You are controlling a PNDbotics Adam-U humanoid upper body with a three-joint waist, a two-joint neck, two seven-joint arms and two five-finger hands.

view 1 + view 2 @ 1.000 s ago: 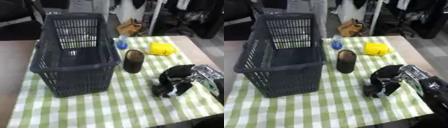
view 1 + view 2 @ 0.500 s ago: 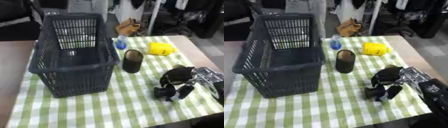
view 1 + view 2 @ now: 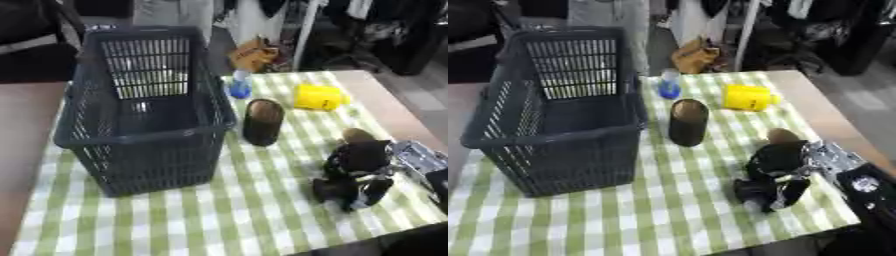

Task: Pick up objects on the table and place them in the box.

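Green-and-white checked cloth [image 3: 219, 220] over a table, cluttered room behind, and here's your situation: the closest thing to pick is the small brown rounded object [image 3: 782, 135] at the right side of the cloth, sitting right at the top of your right hand [image 3: 773, 175], touching it or very nearly, I can't tell which. The hand is low over the cloth with its dark fingers curled downward, and whether they're clamped on anything underneath I cannot tell; nothing shows inside them. That's your first risk: if you close now with the brown object behind the hand instead of between thumb and fingers, you'll likely nudge it away toward the right table edge, which is near. Next out, the dark upright cylinder [image 3: 262, 122] stands mid-table, between your hand and the basket [image 3: 144, 145]; swing across low with a load and I'd expect your forearm to clip it, and tall as it is, it would probably topple and roll. Beyond it, the yellow container [image 3: 320, 97] lies on its side and the small blue-bottomed bottle [image 3: 239, 86] stands just beside the basket's far right corner, easy to knock when you come over the rim. The basket walls are high, so lift well clear before crossing or you'll catch the rim and shove it. Your left hand isn't showing in either view.
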